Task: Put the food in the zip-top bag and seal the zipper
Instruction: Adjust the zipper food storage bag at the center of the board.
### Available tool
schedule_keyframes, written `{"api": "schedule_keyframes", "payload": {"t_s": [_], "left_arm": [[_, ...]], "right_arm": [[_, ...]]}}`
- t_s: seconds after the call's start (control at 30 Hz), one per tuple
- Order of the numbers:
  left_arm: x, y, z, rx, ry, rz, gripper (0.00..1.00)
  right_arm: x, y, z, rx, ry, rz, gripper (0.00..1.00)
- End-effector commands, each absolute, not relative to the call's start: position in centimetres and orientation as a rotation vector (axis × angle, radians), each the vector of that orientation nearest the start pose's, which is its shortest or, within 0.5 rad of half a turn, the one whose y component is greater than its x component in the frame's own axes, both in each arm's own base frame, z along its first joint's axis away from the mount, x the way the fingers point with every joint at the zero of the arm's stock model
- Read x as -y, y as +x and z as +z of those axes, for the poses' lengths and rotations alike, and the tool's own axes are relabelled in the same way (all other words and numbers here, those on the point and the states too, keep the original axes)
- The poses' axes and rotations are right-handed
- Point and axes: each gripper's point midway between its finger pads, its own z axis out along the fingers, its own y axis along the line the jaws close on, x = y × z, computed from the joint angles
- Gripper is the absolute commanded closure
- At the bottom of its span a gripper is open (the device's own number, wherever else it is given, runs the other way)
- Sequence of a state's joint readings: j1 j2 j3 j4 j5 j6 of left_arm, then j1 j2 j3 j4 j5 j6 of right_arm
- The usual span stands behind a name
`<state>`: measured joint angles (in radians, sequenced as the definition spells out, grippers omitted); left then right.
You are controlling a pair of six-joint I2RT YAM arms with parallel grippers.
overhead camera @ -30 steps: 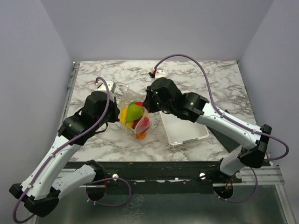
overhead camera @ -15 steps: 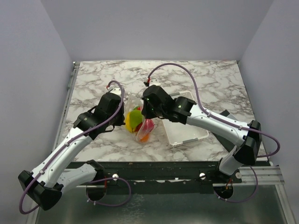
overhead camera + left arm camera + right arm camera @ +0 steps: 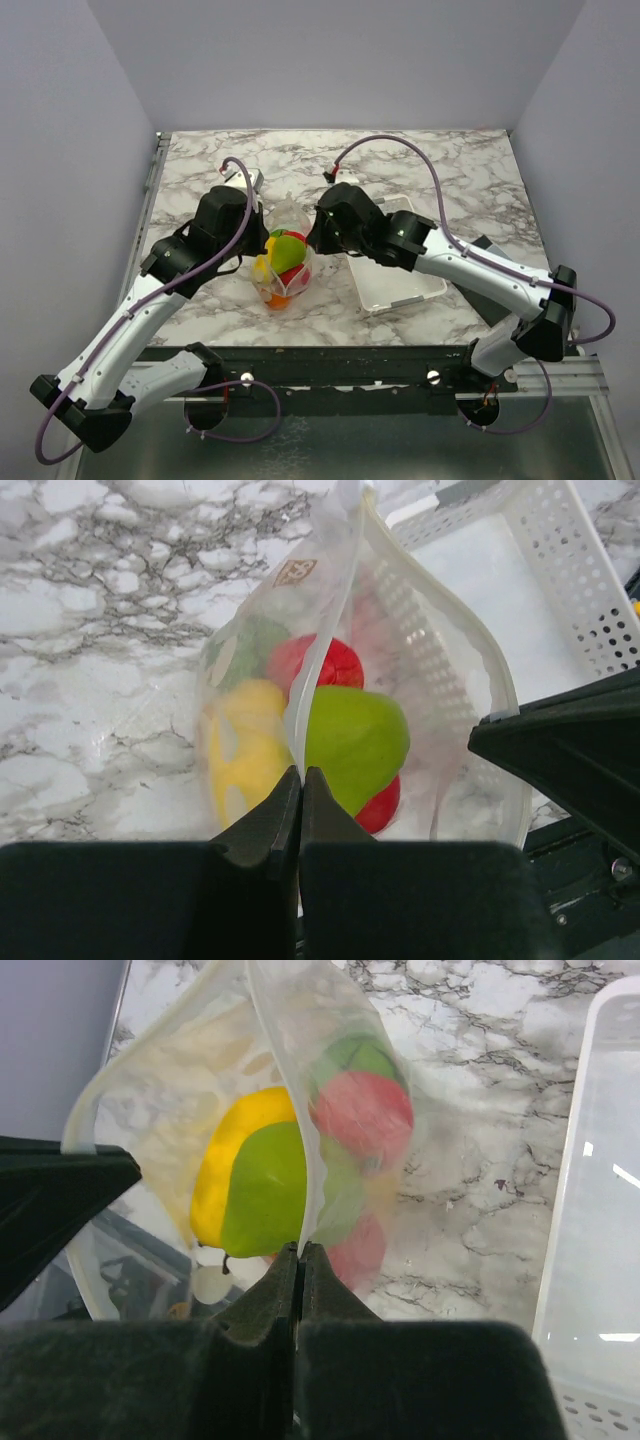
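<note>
Shifting since half a second back: zip-top bag (image 3: 280, 275) is now hanging a bit further left and nearer, with the left arm (image 3: 150, 300) drawing back left and the right arm (image 3: 480, 268) easing off right.

Left pincer (image 3: 301, 772) is clamping closed on the bag's rim strip, the zipper (image 3: 318, 670). Right pincer (image 3: 300, 1248) is doing the same from the opposite side, jaws closed on the strip with film running up out of them.

Food (image 3: 287, 250) is sitting inside the bag: yellow, light green, red, a dark green one behind. White basket (image 3: 400, 298) is lying just right of the bag, under the right arm.

Key relation: the bag is hanging between the two pincers, its body dropping down and toward the near side from both tips, its bottom hanging clear of the surface. The zipper's long axis is running roughly front-back, with one pincer on each lip. Neither arm is nearer; both are already gripping it.

In both wrist views the mouth is gaping, lips bowing apart. My read: sealing is turning on pulling along that front-back axis to flatten the lips together, then pressing the strip. Pulling off-axis is probably just spreading the lips apart.
</note>
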<state>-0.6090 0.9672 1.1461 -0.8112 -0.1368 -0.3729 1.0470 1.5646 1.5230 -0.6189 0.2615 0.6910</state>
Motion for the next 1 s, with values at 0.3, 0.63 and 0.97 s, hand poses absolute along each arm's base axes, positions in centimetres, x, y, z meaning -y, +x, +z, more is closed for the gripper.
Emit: {"api": "schedule_keyframes", "payload": {"t_s": [0.3,0.63,0.97], "left_arm": [[17.0,26.2,29.7,-2.088,0.381,-0.37,1.0],[18.3,26.8,28.6,-2.089,0.475,-0.384,1.0],[19.4,25.5,27.6,-2.084,0.571,-0.474,1.0]], "right_arm": [[-36.7,22.3,25.8,-2.211,0.176,0.82,0.99],[-38.8,20.2,21.1,-2.289,0.325,0.906,0.99],[-36.9,20.9,22.3,-2.231,0.242,0.812,0.56]]}}
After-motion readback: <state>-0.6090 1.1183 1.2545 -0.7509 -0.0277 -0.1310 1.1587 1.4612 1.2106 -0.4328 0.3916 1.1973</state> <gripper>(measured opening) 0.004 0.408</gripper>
